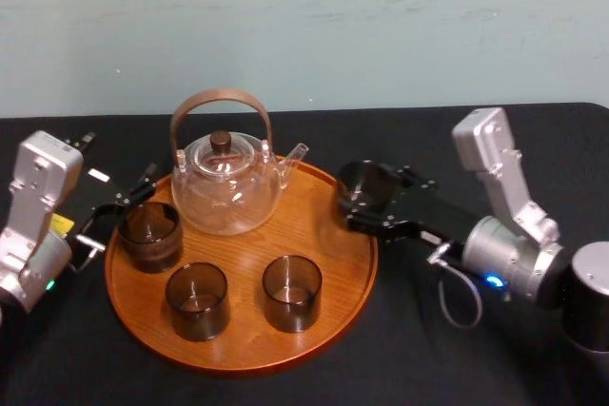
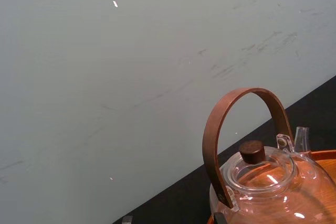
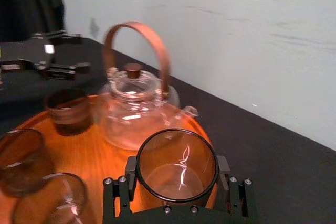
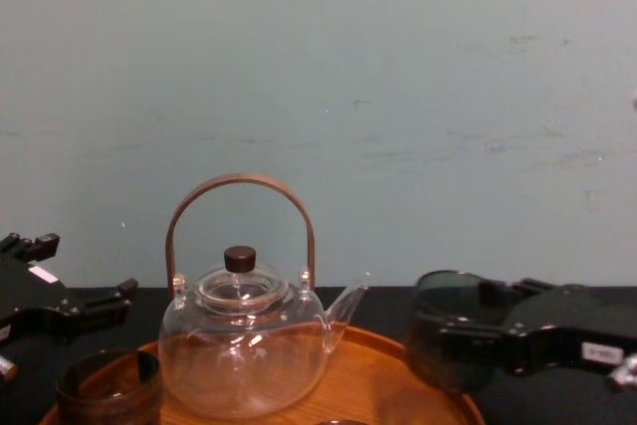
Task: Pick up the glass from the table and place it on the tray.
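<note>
My right gripper (image 1: 369,195) is shut on the glass (image 1: 365,181), a dark smoky tumbler, and holds it upright at the right rim of the round wooden tray (image 1: 328,230). In the right wrist view the fingers (image 3: 130,170) press both sides of the glass (image 3: 177,157), with the tray's wood behind it. The chest view shows the glass (image 4: 446,320) at the tray's right edge, its base about level with the rim. My left gripper (image 1: 116,214) is held open above the black table (image 1: 428,349) at the tray's left edge.
On the tray stand a clear glass teapot (image 1: 228,183) with an arched brown handle, a squat brown cup (image 1: 150,233) at the left, and two more dark tumblers (image 1: 197,299) (image 1: 291,292) at the front. A pale wall rises behind the table.
</note>
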You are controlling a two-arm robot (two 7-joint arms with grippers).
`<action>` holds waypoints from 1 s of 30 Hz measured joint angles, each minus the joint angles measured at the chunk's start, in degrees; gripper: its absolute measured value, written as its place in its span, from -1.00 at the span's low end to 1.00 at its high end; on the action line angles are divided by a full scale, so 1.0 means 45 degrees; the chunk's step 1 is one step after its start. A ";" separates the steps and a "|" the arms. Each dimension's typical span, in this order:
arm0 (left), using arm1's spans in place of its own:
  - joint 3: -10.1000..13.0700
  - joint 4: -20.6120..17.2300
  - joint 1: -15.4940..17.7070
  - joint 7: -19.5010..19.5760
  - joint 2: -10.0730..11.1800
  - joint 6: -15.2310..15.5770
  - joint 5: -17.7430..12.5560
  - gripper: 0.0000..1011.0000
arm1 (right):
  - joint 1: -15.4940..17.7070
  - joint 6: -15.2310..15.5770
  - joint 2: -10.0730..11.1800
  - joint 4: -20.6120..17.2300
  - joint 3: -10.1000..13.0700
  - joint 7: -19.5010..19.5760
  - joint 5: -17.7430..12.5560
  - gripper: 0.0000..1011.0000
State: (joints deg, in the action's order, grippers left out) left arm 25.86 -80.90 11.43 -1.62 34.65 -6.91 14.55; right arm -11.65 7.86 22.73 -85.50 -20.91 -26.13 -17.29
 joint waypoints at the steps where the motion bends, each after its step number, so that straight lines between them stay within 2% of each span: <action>1: 0.0000 0.0001 -0.0001 0.0000 0.0000 0.0000 0.0000 0.98 | -0.0027 -0.0016 -0.0025 -0.0001 -0.0094 -0.0032 -0.0004 0.78; 4: 0.0000 0.0000 0.0000 0.0000 0.0000 0.0000 0.0000 0.98 | -0.0157 -0.0055 -0.0137 0.0003 -0.0491 -0.0152 -0.0037 0.78; 14: 0.0000 0.0000 0.0000 0.0000 0.0000 0.0000 0.0001 0.98 | -0.0547 -0.0112 -0.0371 0.0392 -0.1244 -0.0252 -0.0085 0.78; 30: 0.0000 0.0000 -0.0001 0.0000 0.0000 0.0000 0.0000 0.98 | -0.1204 -0.0399 -0.0786 0.1621 -0.1605 -0.0058 0.0095 0.78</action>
State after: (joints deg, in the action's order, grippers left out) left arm 25.86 -80.90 11.43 -1.62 34.65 -6.91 14.55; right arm -17.07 6.06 19.20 -78.20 -28.13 -26.39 -16.86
